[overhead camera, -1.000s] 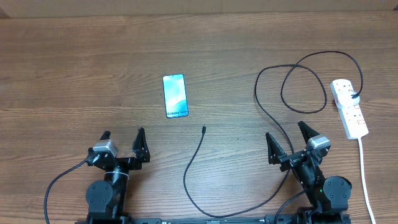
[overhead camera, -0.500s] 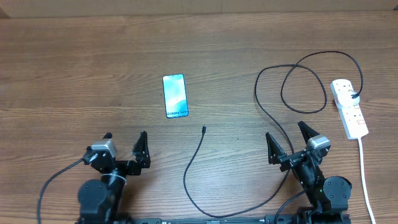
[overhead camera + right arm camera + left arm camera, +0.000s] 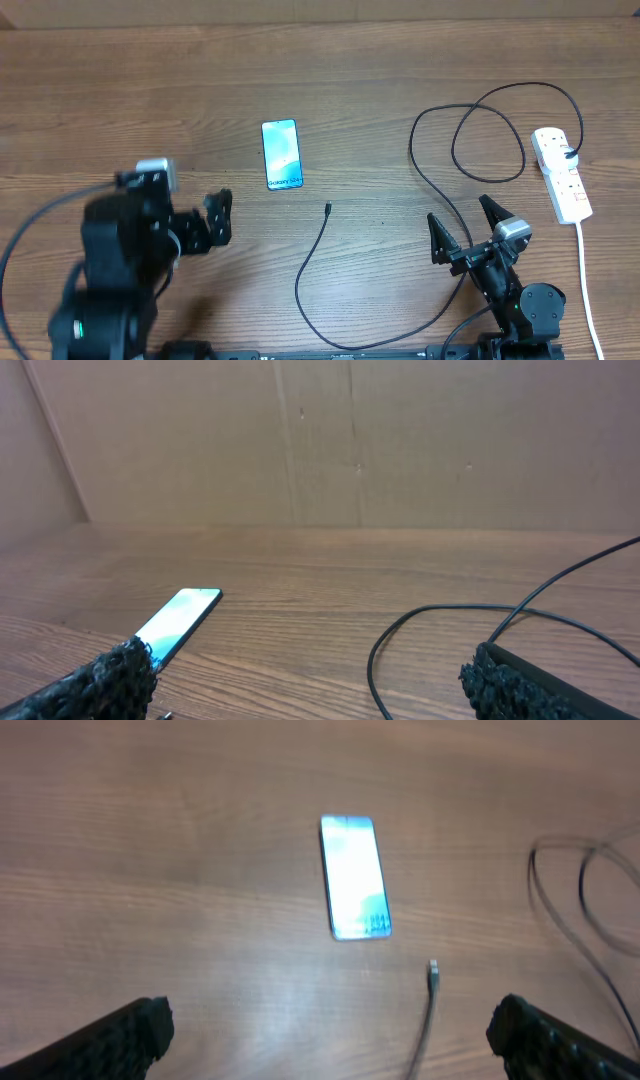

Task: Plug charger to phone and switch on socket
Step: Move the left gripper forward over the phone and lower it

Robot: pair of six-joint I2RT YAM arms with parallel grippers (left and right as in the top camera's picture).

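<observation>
The phone (image 3: 281, 153) lies flat at mid-table with its screen lit; it also shows in the left wrist view (image 3: 355, 877) and the right wrist view (image 3: 178, 618). The charger (image 3: 312, 262) is a thin black cable whose tip (image 3: 327, 208) lies just right of and nearer than the phone, apart from it. The cable loops back to a black plug (image 3: 568, 153) in the white socket (image 3: 561, 180) at the far right. My left gripper (image 3: 188, 222) is lifted and blurred, open, left of the tip (image 3: 433, 970). My right gripper (image 3: 465, 228) stands open and empty above a stretch of cable (image 3: 440, 615).
The socket's white cord (image 3: 585, 275) runs down the right side to the front edge. Cable loops (image 3: 488, 140) spread over the right half of the wooden table (image 3: 120, 90). A brown board wall (image 3: 320, 440) stands behind the table.
My left arm has risen and tilted, now large and blurred in the overhead view. The right arm, phone and cable have not moved.
</observation>
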